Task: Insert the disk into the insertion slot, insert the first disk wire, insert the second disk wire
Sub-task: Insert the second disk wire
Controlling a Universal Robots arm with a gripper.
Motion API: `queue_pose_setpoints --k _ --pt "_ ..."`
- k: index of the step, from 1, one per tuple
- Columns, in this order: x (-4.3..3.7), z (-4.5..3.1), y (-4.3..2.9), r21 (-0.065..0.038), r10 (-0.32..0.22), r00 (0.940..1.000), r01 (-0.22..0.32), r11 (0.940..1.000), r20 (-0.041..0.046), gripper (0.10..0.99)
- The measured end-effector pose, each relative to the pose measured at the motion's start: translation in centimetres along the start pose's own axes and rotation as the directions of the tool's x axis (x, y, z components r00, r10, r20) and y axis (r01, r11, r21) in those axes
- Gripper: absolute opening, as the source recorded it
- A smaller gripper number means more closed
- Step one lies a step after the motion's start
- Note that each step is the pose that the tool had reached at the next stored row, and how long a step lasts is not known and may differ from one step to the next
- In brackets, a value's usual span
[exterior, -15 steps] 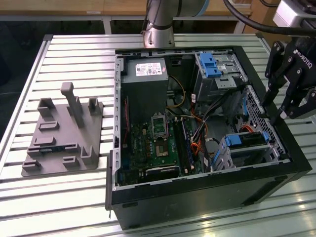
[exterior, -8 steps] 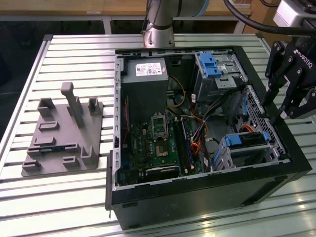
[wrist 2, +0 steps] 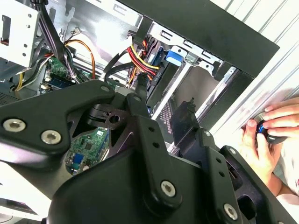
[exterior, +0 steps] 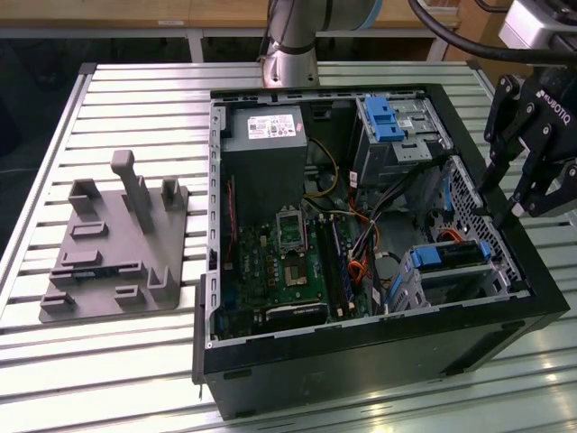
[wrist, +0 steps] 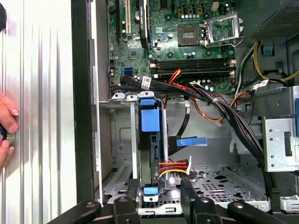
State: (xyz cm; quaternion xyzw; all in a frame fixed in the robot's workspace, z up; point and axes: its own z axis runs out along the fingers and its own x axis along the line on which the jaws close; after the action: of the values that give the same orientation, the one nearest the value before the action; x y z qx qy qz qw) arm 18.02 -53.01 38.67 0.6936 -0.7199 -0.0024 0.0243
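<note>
In the exterior view, the claw (exterior: pixel 505 204) is being held over the open computer case (exterior: pixel 361 361), which is being carried by the slatted desk (exterior: pixel 135 99), just above the corner where the insertion slot (exterior: pixel 462 290) is sitting. Its jaws are being kept wide apart with nothing between them, as is being shown in both wrist views. The disk (exterior: pixel 446 258) is being seen seated in the slot, its blue carrier framed by the cage walls, so the first step is being judged as done. In the first wrist view a red, yellow and black power wire (wrist: pixel 174 166) is being seen reaching the disk's edge, though whether its plug is seated cannot be told, and a black cable (wrist: pixel 183 122) with a blue tab is being left lying just beside the disk. The wire work is therefore being judged as the step in hand. It is being taken to call for a narrow, square grip on a small plug among crowded cables and a straight push into the disk's socket. A small round object is being held in a person's two hands beside the case.
</note>
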Motion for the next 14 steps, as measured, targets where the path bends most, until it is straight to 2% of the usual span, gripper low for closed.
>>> queue_pose_setpoints --k 2,3,7,9,10,14 --pt "-0.59 0.01 0.02 0.000 0.000 1.0000 0.000 1.0000 -0.0057 0.482" --pt "-0.99 -0.02 0.03 0.001 0.000 0.9999 0.000 1.0000 -0.0130 0.482" --pt "-2.61 -0.03 0.09 0.002 0.002 0.9985 -0.002 1.0000 -0.0546 0.482" --pt "-3.43 -0.04 0.12 0.003 0.003 0.9974 -0.003 1.0000 -0.0713 0.482" --pt "-3.79 -0.02 0.14 0.003 0.003 0.9963 -0.003 1.0000 -0.0855 0.482" --pt "-4.84 0.01 0.18 0.005 0.006 0.9874 -0.006 1.0000 -0.1582 0.482"
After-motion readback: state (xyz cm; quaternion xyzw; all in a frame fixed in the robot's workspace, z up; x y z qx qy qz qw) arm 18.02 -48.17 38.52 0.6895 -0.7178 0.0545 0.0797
